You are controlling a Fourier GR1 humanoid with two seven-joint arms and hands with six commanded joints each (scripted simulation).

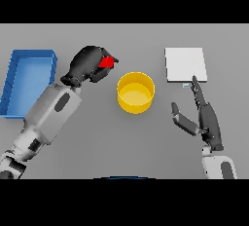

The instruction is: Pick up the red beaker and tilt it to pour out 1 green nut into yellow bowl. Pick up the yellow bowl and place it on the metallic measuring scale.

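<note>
the left hand [89, 64] has its dark fingers curled round the red beaker [107, 63], so only a small red part of it shows at the hand's right edge, tilted toward the yellow bowl [135, 92]. whether the beaker touches the table cannot be told. the bowl stands upright on the grey table [97, 137] just to the right of and a little nearer than that hand, apart from it; its inside looks plain yellow and no green nut can be made out in it. the metallic measuring scale [185, 64], a pale square plate, lies flat to the right of the bowl and well apart from it. the right hand [206, 118] is spread wide, holding nothing, fingers straight with one fingertip reaching the scale's near edge and the thumb sticking out toward the bowl. a blue tray [9, 86] lies at the far left, beside the left arm.
</note>
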